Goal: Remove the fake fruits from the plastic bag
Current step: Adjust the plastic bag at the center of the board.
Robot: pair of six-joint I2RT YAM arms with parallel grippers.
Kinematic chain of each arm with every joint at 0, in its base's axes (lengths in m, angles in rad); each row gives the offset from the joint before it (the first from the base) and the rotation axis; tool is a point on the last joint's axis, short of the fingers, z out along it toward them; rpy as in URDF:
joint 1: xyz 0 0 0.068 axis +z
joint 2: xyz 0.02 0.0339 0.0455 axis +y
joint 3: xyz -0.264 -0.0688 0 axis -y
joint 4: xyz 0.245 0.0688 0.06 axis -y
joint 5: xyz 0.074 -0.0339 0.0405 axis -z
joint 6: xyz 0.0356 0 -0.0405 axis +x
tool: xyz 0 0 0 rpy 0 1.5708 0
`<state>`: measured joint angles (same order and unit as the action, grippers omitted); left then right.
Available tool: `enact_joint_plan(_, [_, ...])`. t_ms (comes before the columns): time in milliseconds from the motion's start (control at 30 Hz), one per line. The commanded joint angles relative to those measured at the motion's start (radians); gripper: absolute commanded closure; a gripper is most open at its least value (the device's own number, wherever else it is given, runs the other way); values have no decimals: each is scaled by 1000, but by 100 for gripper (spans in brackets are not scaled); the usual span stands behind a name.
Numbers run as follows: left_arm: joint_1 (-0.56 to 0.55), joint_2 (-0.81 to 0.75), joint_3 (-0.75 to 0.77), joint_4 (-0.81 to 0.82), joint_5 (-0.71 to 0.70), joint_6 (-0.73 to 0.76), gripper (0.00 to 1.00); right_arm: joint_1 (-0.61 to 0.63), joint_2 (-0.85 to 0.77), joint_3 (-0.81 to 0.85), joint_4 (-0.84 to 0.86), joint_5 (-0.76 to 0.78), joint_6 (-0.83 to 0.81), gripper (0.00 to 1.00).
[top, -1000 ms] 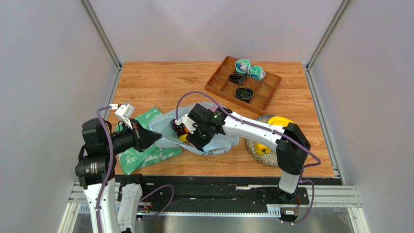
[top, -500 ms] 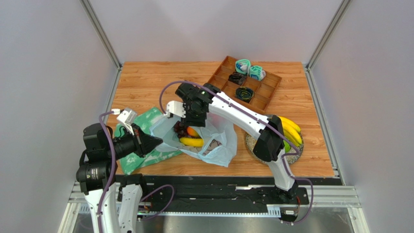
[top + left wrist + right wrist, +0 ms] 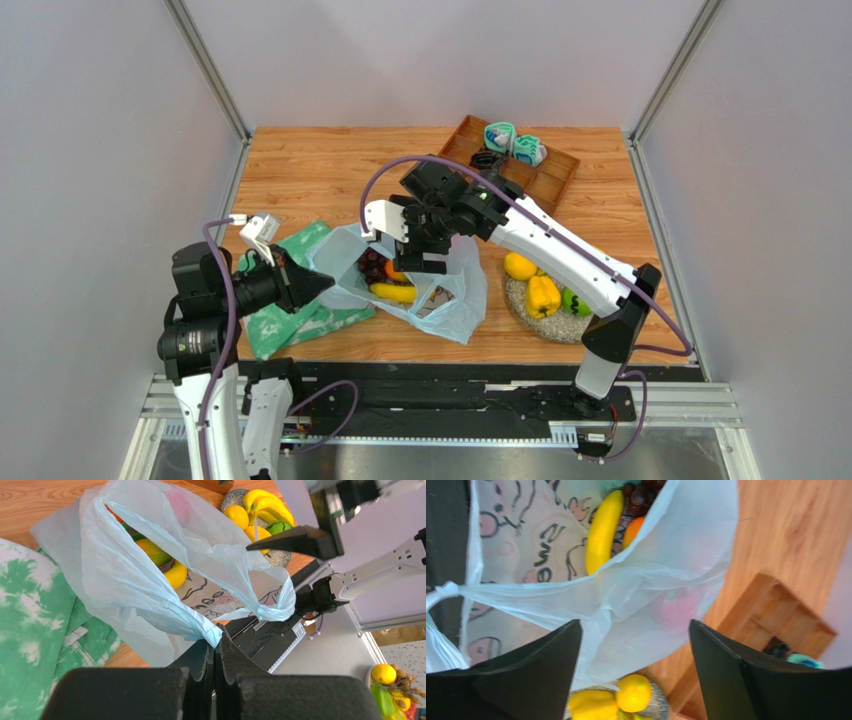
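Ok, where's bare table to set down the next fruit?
Widest bare wood: far-left, between the green-and-white mottled cloth, the crinkly pale-blue plastic bag and the brown wooden divided tray. A smaller patch lies right of the speckled grey plate. Plate and bag area are crowded.

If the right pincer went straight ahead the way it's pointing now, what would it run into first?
Probably the crinkly translucent pale-blue plastic bag: its film spans the gap ahead of the open right pincer. A blurry pink fruit sits just behind that film, though depth is unclear.
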<state>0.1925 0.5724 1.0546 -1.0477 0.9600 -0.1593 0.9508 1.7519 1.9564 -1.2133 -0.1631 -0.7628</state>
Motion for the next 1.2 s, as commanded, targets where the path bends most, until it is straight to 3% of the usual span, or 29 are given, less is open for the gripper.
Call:
enact_joint_plan(0, [8,33,28,60,28,-29,100,8,86,-19,-92,-38,112,5])
enact_joint_plan(100, [8,40,38,64,20,-28,100,9,106,-54,-118,-35,180,0])
enact_joint_plan(300, [13,38,36,72,19,-31,100,5,156,-139,-72,92,211,0])
enact_joint_plan(400, [13,38,38,71,17,-28,100,-1,164,-129,-78,161,224,16])
enact_joint_plan(433, [12,38,35,74,17,-29,100,-7,156,-149,-45,239,221,36])
enact_joint_plan(500, [13,44,36,81,10,-32,100,-44,140,-154,-16,278,203,58])
enact_joint_plan(533, [13,46,38,87,8,-32,100,-61,138,-133,-2,310,203,88])
enact_joint_plan(567, [13,49,51,97,-1,-25,100,-98,138,-113,1,327,213,100])
enact_joint_plan(667, [13,69,119,127,-4,-13,100,-173,144,42,-38,281,214,100])
enact_joint_plan(767, [15,106,214,187,3,-25,100,-205,138,248,-86,200,214,100])
enact_joint_plan(867, [13,156,309,225,45,-46,100,-205,91,355,-80,140,217,100])
enact_joint_plan(967, [15,204,376,212,115,-49,100,-205,-22,319,-54,77,211,100])
enact_joint_plan(1167, [13,184,364,28,212,45,100,-199,-233,-101,-112,-21,178,100])
